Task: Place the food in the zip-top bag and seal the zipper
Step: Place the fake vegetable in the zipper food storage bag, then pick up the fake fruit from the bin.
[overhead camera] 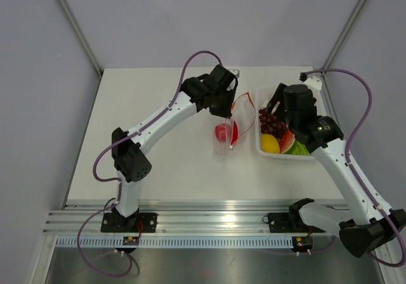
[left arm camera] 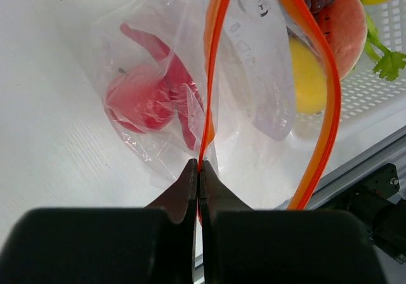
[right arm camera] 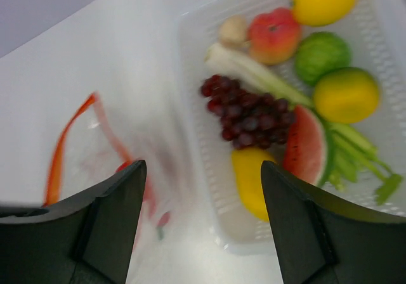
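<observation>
Now the left tool [left arm camera: 199, 170] is pinching the zipper [left arm camera: 212, 59] of the bag [left arm camera: 133, 43], holding its mouth agape at 9 o'clock of the tray [right arm camera: 196, 141]. The right tool [right arm camera: 202, 167], spread, is hovering by the grapes [right arm camera: 247, 116], likely for picking.

Left hand [left arm camera: 199, 167] is pinched fully closed, while right hand [right arm camera: 203, 170] gapes wide, angled downward.

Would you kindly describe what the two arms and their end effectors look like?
The left arm and right arm have white tubular links with black joint housings and black bases. A purple cable loops along each. The left end effector and right end effector have matte black, tapered fingers. No markings are legible.
</observation>
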Available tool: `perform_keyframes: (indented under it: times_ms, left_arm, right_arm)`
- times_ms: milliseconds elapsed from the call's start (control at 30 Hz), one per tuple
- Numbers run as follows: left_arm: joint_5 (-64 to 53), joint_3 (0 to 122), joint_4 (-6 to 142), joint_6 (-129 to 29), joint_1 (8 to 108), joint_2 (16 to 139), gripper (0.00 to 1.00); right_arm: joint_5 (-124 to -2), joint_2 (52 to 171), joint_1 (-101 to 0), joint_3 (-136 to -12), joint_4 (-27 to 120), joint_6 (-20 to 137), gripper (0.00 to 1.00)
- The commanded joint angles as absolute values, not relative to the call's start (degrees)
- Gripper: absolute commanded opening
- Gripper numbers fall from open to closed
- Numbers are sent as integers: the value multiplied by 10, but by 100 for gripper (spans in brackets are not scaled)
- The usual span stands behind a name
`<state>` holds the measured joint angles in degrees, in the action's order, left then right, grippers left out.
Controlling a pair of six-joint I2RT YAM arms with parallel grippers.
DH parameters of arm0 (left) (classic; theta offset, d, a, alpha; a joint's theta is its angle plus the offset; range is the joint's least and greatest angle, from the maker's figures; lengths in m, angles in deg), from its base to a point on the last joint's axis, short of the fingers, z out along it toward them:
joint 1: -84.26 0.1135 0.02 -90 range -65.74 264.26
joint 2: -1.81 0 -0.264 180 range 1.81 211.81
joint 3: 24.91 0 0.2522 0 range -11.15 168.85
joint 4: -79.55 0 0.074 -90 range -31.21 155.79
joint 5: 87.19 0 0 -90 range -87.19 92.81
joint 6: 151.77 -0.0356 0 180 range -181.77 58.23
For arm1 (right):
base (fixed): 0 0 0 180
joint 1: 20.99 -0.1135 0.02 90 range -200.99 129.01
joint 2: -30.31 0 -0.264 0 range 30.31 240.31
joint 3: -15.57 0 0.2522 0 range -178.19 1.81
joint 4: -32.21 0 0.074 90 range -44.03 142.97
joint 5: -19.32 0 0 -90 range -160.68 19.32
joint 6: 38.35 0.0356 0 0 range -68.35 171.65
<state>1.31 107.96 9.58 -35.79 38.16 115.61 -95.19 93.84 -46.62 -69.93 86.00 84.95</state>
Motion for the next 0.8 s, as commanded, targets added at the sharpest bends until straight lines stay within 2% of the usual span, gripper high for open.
perform_keyframes:
  times_ms: [0,67,200,367,533,633,767]
  left_arm:
    - [4,1070,128,-355,380,1112,0]
    - [2,1064,131,-357,380,1106,0]
    - [0,1055,132,-360,379,1099,0]
    - [-3,1041,136,-365,379,1093,0]
    - [-2,1035,138,-370,379,1092,0]
    - [-4,1029,138,-372,379,1091,0]
    - [-2,1022,141,-373,379,1092,0]
  right_arm:
    - [-945,954,-358,-676,882,792,79]
    - [-922,965,-296,-663,876,779,80]
    - [-892,1038,-241,-658,888,772,84]
    - [-834,1078,-220,-626,860,789,86]
    - [-802,1106,-214,-580,829,795,81]
    - [-792,1107,-184,-550,809,793,74]
    - [-762,1110,-174,-529,790,775,71]
